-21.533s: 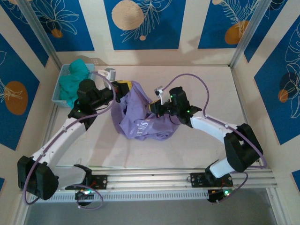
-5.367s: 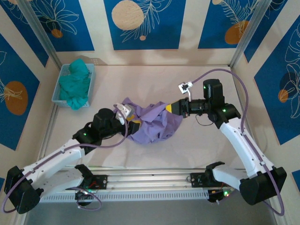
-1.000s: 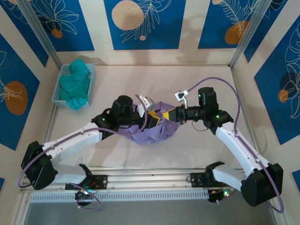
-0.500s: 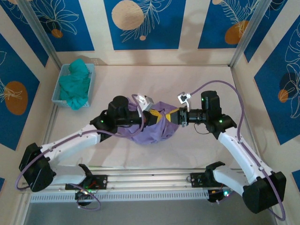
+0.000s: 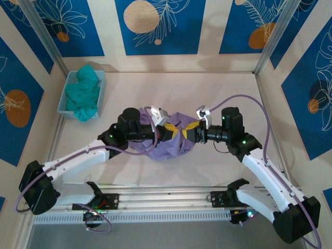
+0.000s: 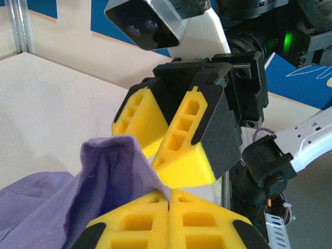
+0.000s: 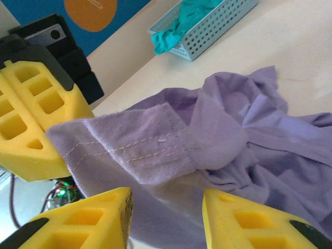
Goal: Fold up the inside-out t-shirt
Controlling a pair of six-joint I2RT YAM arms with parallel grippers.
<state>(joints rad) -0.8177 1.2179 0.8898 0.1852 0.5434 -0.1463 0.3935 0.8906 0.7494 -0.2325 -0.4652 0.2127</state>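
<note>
Top external view: the lavender t-shirt [image 5: 172,146] lies bunched on the table [image 5: 223,88], right of the blue basket [image 5: 62,105], nearer the arms. The left gripper [image 5: 166,130] is clamped on its hem; the right gripper [image 5: 190,129] stands parted at that cloth, not pinching it.

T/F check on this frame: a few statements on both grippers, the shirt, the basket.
1. The left gripper is shut on the lavender t-shirt. True.
2. The right gripper is clamped shut. False: its jaws stand apart.
3. The teal garment lies in the light blue basket. True.
4. The t-shirt lies spread flat on the table. False: it is bunched in a heap between the two grippers.
5. The basket sits at the table's right edge. False: it is at the far left corner.
</note>
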